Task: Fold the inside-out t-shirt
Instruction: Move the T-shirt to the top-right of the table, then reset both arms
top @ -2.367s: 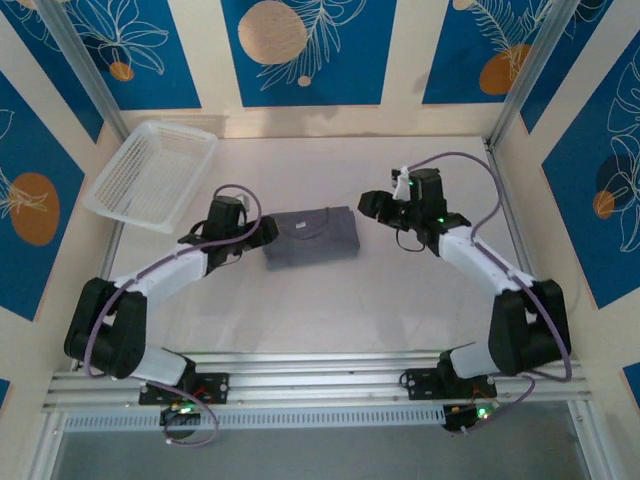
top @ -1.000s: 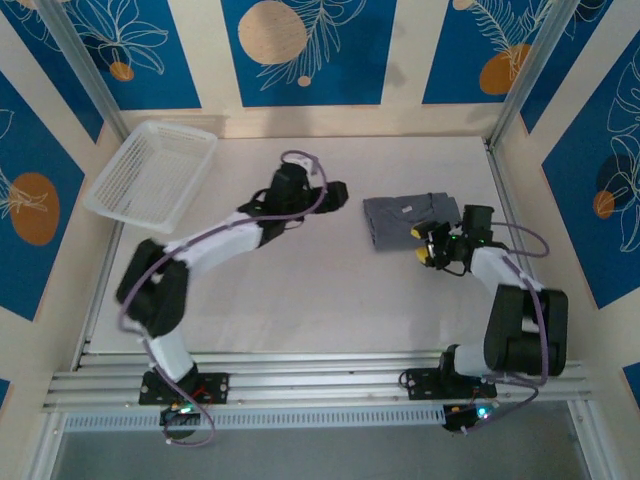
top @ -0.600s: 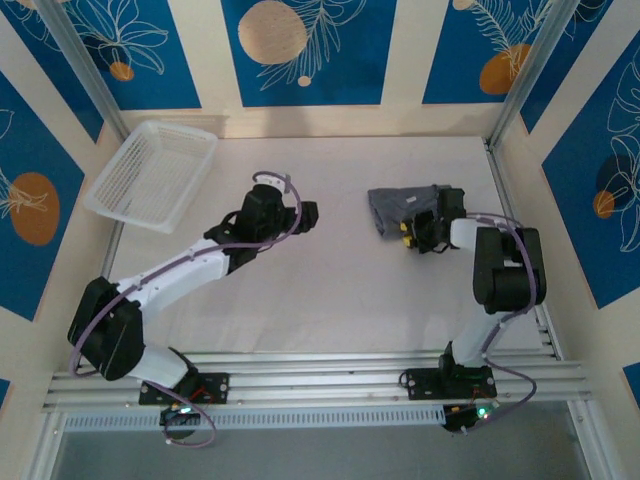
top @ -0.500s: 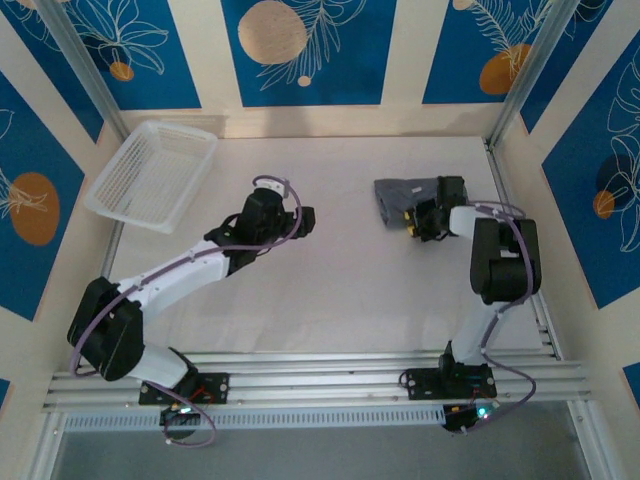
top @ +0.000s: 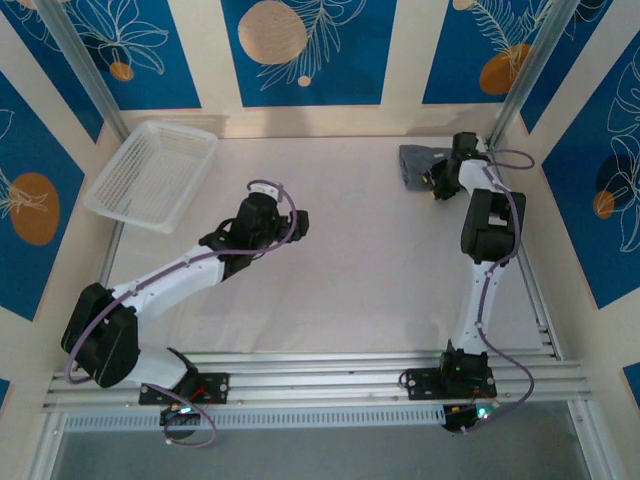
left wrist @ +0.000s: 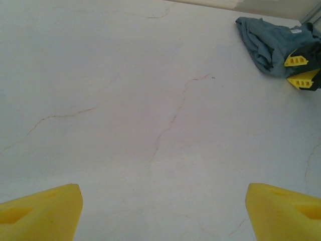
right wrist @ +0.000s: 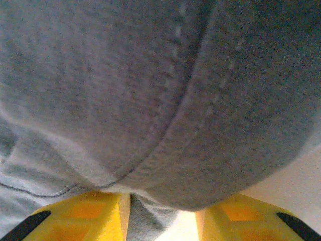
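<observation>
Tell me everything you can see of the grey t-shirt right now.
The t-shirt is plain slate grey, soft knit cloth, with stitched hems and a small pale tag showing. It lies folded in a slightly rumpled bundle, not spread flat, at the far right corner of the white table. A fold of it sits between the yellow fingers of the right gripper, which pinch its edge. Nothing else touches it.
</observation>
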Robot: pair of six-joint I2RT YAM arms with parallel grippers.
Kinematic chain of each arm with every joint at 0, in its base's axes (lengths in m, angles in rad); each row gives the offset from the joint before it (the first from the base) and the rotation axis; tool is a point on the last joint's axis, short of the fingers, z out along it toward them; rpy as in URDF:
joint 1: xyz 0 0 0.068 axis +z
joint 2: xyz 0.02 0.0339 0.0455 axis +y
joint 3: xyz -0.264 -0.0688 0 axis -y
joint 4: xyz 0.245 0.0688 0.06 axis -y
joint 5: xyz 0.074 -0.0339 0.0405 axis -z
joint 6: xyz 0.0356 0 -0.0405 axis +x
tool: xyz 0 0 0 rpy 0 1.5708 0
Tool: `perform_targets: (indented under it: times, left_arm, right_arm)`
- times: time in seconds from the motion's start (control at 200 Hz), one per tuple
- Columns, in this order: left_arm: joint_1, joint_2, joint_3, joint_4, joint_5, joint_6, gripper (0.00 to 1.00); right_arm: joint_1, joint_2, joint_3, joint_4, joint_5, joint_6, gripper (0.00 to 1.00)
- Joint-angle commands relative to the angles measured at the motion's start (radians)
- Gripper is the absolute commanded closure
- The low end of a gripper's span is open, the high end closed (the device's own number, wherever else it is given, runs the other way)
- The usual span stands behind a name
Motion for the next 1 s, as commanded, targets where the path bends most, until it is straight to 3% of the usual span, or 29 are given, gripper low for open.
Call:
perform_targets:
  times: [0.0, 0.215, 0.35, 0.495, 0.705, 0.775, 0.905, 0.995]
  left_arm:
    - [0.012, -0.015, -0.015, 0.031, -0.002, -0.010, 0.16]
    - [0.012, -0.021, -0.049, 0.078, -0.004, 0.006, 0.12]
    - [0.012, -0.090, -0.095, 0.102, -0.088, 0.085, 0.01]
    - [0.013, -0.182, -0.141, 0.104, -0.228, 0.204, 0.01]
    - [0.028, -0.377, -0.306, 0.143, -0.380, 0.322, 0.01]
    - [0.042, -0.448, -0.393, 0.205, -0.422, 0.345, 0.01]
    - [0.091, -0.568, -0.517, 0.227, -0.464, 0.342, 0.01]
    - [0.125, -0.648, -0.577, 0.214, -0.513, 0.380, 0.01]
  right_arm:
    - [-0.023, 0.096, 0.153, -0.157, 0.011, -0.118, 0.60]
    - [-0.034, 0.229, 0.459, -0.300, -0.027, -0.225, 0.53]
    - [-0.016, 0.097, 0.446, -0.340, -0.043, -0.283, 0.46]
    - [0.037, -0.311, -0.011, -0.125, 0.020, -0.369, 0.40]
    - [0.145, -0.900, -0.703, 0.201, 0.247, -0.497, 0.32]
    - [0.224, -1.051, -0.919, 0.343, 0.355, -0.534, 0.31]
    - [0.369, -1.170, -1.238, 0.628, 0.603, -0.688, 0.16]
    - [0.369, -1.156, -1.351, 0.741, 0.615, -0.758, 0.14]
